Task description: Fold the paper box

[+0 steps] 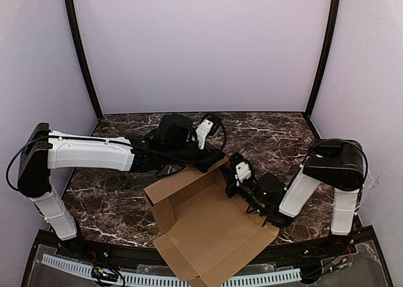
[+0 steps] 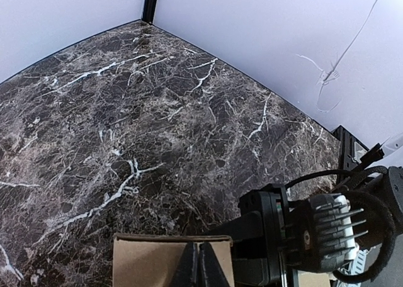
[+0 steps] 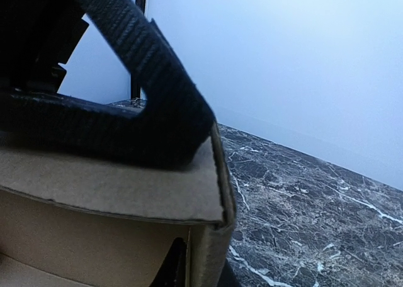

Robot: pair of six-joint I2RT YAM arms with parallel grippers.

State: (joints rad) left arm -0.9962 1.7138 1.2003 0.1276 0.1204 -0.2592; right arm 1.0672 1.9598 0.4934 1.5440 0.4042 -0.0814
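At the near middle of the marble table [image 1: 113, 205], find the paper box [image 1: 208, 230]: plain brown cardboard, lying open, with the near flap running past the table's near edge and the far and left walls standing up.

Further toward the table's centre, over the box's far right corner, see the left gripper [image 1: 208, 156], stretched in from the table's left side. Shut tight, fingers [image 2: 189, 268] pressed side by side with no gap, tips down against the raised far wall. Cannot tell whether any cardboard is pinched between them. From the right wrist, note one of those black fingers [image 3: 151, 79] lying across the wall's top edge.

Toward the table's right side, just beside the same corner, find the right gripper [image 1: 228, 177]. Closed narrowly on the box's corner wall, with one fingertip inside, the other outside and cardboard between.
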